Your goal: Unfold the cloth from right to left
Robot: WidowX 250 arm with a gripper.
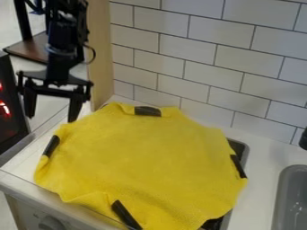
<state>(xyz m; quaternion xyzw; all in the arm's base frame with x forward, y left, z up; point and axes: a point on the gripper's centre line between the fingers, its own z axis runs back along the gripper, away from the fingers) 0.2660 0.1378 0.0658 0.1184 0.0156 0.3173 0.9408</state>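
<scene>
My gripper (53,112) hangs at the upper left, beyond the cloth's left back edge, open with its two fingers wide apart and nothing between them. The yellow cloth (150,157) lies spread out over the counter and the stove top, largely flat with slight wrinkles. Black strips mark its back, left, right and front edges. Its front edge is a little folded near the front strip, and its back edge is close to the tiled wall.
White counter (260,152) surrounds the cloth. A grey sink (292,197) is at the right edge. Dark stove parts (240,150) show beside the cloth. White wall tiles (210,58) rise behind, next to a wooden panel (101,54). A black object with red lights (9,103) stands far left.
</scene>
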